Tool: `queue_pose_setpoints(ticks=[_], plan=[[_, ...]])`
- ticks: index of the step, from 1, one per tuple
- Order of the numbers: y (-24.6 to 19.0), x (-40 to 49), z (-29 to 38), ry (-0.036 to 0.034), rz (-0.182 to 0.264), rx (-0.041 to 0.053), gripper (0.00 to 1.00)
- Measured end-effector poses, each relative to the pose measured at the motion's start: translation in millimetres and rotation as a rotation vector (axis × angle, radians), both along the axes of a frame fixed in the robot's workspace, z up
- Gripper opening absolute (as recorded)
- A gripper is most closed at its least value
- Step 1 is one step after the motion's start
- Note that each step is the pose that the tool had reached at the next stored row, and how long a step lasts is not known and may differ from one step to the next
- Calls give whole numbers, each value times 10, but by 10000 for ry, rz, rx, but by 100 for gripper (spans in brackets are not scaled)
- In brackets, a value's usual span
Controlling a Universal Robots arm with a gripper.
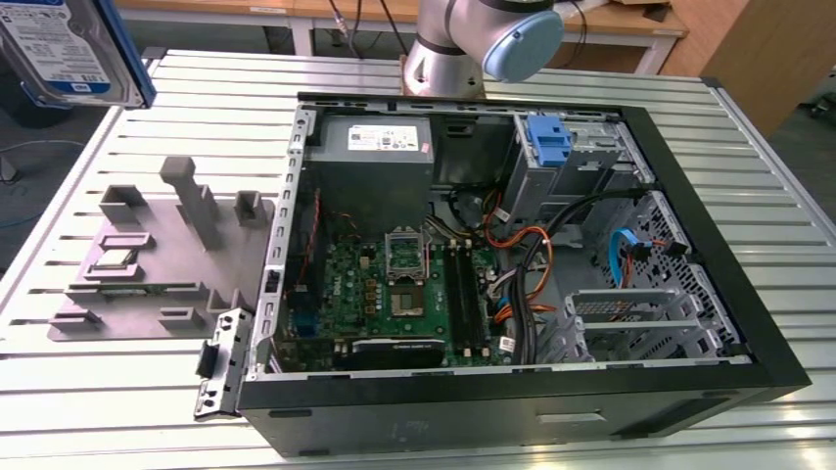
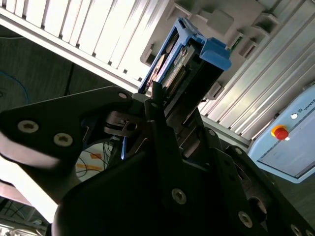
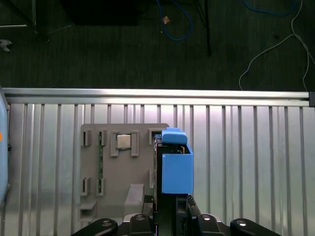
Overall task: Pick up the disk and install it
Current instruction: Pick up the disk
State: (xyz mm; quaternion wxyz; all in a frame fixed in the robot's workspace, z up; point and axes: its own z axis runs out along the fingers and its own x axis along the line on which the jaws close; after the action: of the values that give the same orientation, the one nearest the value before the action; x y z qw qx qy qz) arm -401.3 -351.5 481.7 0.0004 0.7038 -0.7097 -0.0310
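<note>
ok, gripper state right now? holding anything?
Gripper: closed, holding the disk up in the air.

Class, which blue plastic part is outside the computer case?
The rails on the disk, held in the tool; the other blue bracket sits inside the case.

We see a ribbed, silver-metal desk [image 1: 92, 411] under bright, even light. Behind it stand pale wooden benches [image 1: 640, 24] on white legs, and a wooden cabinet [image 1: 765, 54] sits at the exterior view's right. In the first wrist view, past the desk's edge, we look onto a dark carpeted floor [image 3: 98, 54] where a blue cable [image 3: 189, 24] and a white cable [image 3: 268, 47] lie loose.
</note>
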Motion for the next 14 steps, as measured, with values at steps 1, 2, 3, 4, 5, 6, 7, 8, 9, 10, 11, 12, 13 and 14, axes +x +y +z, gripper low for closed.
queue_pose_setpoints(ticks=[1,2,3,4,5,6,7,8,9,10,11,12,13,14], plan=[[0,0,7,-1,0,0,35],[0,0,15,-1,0,1,35],[0,0,23,-1,0,0,35],[0,0,28,0,1,0,35],[0,0,33,-1,0,0,35],[0,0,36,-1,1,0,35],[0,0,40,-1,0,1,35],[0,0,44,-1,0,0,35],[0,0,51,-1,1,1,35],[0,0,59,-1,0,1,35],[0,0,68,-1,0,1,35],[0,0,78,-1,0,1,35],[0,0,88,-1,0,0,35],[0,0,101,0,0,0,35]])
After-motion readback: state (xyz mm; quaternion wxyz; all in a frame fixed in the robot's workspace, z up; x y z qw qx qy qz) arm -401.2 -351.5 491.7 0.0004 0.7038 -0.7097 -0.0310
